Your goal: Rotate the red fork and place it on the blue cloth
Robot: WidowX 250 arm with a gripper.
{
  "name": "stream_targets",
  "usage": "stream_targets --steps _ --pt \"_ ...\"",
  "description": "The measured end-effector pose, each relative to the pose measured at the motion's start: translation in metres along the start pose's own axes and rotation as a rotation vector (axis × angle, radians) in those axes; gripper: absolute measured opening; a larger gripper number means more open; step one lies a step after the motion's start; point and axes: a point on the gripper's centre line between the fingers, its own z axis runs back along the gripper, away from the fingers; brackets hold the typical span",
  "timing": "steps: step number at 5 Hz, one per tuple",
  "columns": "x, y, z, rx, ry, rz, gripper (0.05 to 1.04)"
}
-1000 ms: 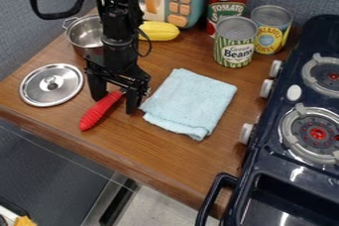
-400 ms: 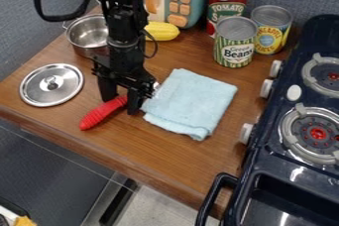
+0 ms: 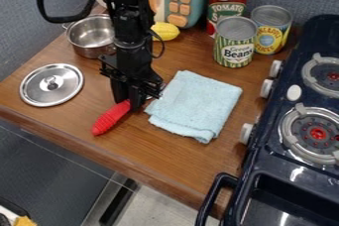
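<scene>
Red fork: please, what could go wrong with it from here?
The red fork's metal end is close to the blue cloth's edge, so it may push or wrinkle the cloth. The pincer is near that end, with the handle sticking out, so the fork might slip or swing when rotated.

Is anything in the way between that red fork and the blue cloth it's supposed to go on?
Nothing visible is in the way. The gripper holds the red fork right beside the blue cloth; the metal lid lies off on the fork's other side.
</scene>
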Motion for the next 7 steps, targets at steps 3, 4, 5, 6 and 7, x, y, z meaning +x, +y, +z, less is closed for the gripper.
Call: stream_targets --steps 3,4,5,6,7 --pt "0.007 -0.022 0.041 0.013 -0.041 0.427 0.333" --pt "0.024 -0.032 0.063 0.162 -0.137 0.537 0.333" --pt "0.029 -0.037 0.073 0.211 -0.173 0.628 0.333" --pt "0.030 -0.035 0.076 0.220 -0.218 0.867 0.333" --pt "0.028 -0.037 0.073 0.158 -0.238 0.964 0.333"
